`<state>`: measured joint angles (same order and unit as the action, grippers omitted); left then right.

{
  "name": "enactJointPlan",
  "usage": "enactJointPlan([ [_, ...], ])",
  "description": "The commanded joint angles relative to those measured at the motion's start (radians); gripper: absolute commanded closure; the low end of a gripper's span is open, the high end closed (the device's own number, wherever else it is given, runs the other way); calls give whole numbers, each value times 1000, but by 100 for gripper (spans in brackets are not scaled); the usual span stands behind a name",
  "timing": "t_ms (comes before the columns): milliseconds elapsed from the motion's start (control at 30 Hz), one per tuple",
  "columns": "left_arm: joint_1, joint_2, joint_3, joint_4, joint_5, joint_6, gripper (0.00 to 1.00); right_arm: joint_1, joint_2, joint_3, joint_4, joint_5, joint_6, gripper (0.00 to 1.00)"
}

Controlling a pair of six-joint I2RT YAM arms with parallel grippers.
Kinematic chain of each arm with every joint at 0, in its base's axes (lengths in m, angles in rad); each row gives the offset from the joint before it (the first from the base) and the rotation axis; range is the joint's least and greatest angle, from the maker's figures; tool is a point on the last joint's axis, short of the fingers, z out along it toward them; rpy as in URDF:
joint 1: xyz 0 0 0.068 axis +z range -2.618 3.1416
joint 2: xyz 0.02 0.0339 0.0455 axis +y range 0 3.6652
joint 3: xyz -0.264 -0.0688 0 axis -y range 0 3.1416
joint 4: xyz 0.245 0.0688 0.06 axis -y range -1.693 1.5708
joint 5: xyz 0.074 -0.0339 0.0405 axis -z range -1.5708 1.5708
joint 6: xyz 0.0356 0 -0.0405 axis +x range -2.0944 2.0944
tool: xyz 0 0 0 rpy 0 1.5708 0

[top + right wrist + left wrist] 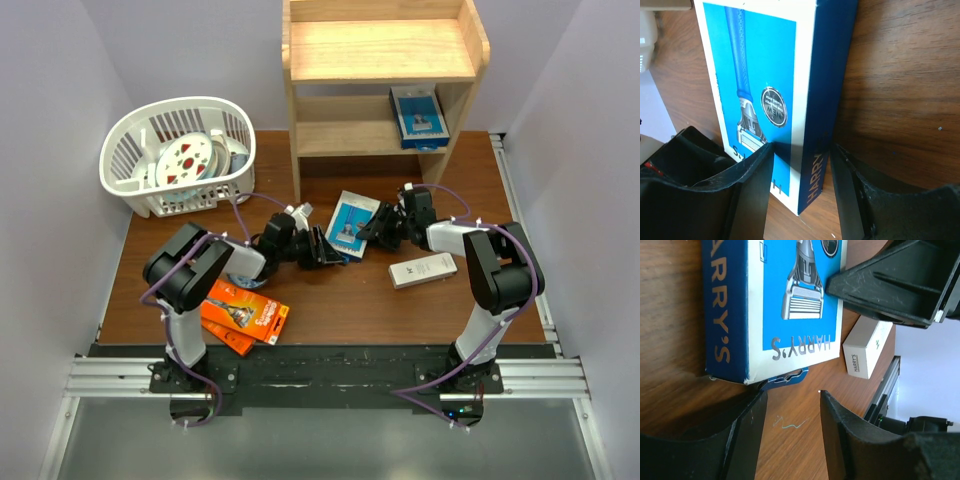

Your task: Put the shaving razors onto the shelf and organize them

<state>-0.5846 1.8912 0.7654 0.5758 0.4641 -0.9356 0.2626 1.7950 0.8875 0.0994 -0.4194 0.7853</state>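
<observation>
While the blue razor pack (pixel 352 220) lies flat on the worktop (pixel 330 300) in front of the shelf (pixel 380 50), both hands reach it from opposite sides. The left hand (pixel 792 395) is spread, its gap facing the pack's corner. The right hand (pixel 801 147) is spread too, straddling the pack's dark side edge. 1 more blue pack (pixel 418 115) sits on the shelf's lower tier. A white box (pixel 422 270) and 2 orange packs (pixel 243 315) lie on the worktop.
</observation>
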Motion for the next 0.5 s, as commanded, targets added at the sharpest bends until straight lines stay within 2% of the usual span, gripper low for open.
enactJointPlan([
  [0,3,68,0,-4,-79,-12,48,7,27,-27,-70,18,2,47],
  [100,-4,74,55,-109,-99,17,48,6,27,-24,-75,18,6,47],
  [233,0,2,35,-267,-176,47,49,4,33,-15,-70,16,17,47],
  [333,3,-34,-31,-234,-208,38,48,4,43,-9,-64,10,26,47],
  [467,3,-6,21,-289,-212,66,48,4,47,-2,-73,10,20,47],
])
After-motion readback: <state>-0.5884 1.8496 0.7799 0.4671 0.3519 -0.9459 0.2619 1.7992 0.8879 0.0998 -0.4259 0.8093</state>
